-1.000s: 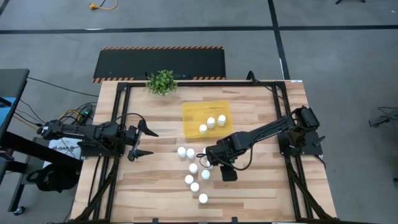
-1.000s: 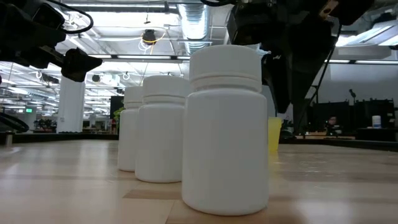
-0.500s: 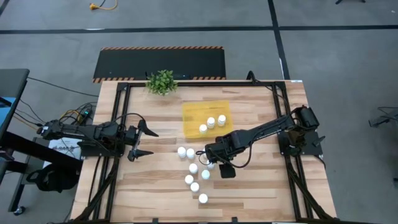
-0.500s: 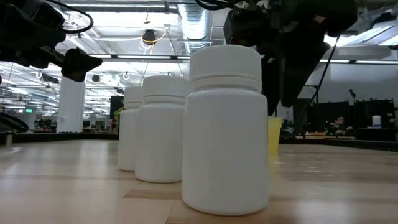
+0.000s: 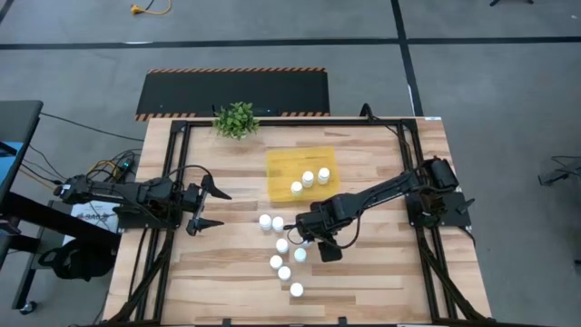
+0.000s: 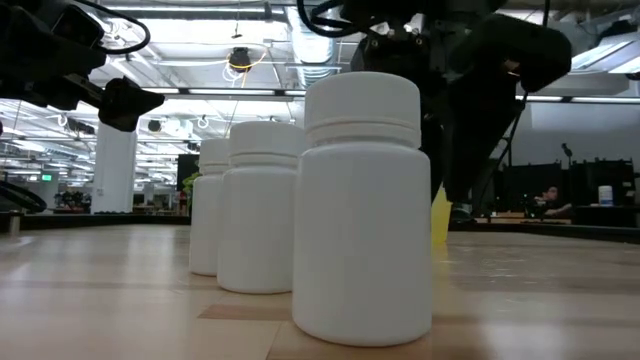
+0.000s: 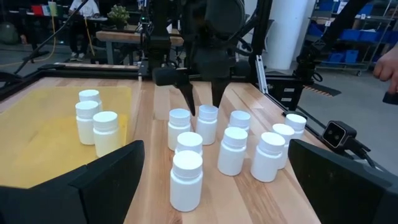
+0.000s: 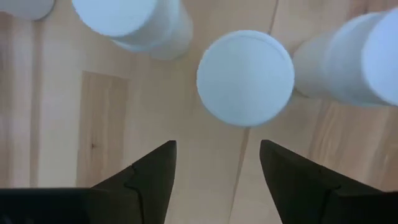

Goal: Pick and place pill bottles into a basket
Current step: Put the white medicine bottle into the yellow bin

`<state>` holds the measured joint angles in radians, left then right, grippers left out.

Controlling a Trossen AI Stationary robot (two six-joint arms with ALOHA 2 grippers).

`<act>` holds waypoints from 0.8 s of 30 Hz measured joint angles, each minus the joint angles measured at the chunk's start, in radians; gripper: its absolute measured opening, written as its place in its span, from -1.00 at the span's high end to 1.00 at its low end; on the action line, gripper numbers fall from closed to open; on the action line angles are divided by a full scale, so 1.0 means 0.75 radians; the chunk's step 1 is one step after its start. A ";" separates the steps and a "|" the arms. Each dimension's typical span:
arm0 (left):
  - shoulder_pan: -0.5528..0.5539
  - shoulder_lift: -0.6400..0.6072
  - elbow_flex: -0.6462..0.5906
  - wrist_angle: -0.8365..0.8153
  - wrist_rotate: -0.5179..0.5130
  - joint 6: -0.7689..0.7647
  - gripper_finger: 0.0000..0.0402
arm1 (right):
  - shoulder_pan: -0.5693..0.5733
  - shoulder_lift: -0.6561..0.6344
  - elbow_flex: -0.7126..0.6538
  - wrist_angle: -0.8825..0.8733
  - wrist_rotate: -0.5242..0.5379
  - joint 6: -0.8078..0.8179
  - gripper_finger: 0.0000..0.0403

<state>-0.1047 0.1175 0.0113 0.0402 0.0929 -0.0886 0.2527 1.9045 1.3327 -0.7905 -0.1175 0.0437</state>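
Three pill bottles (image 5: pixel 309 178) already standing in the yellow basket (image 5: pixel 281 163); nine more bunched on the table (image 5: pixel 381 272) just in front of it. Right gripper (image 7: pixel 200 102) poised over the cluster, jaws spread, just beside one bottle (image 8: pixel 245 78), nothing gripped yet. Left gripper (image 5: pixel 207 207) parked at table's left side, jaws apart, empty. Roughly a quarter done, by count

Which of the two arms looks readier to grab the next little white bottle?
The right. Its gripper hangs open just beside a bottle in the loose cluster. The left gripper waits, open, near the table's left edge.
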 joint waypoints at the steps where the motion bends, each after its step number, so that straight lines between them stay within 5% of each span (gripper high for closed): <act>1: 0.000 0.000 0.000 0.000 0.000 0.001 -0.92 | -0.001 0.000 0.000 -0.002 0.015 -0.001 -0.11; 24: 0.000 0.000 0.000 0.000 0.000 -0.002 -0.92 | -0.009 0.000 -0.001 0.107 0.055 -0.004 -0.09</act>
<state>-0.1047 0.1177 0.0109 0.0402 0.0929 -0.0904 0.2462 1.9045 1.3323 -0.7102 -0.0765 0.0407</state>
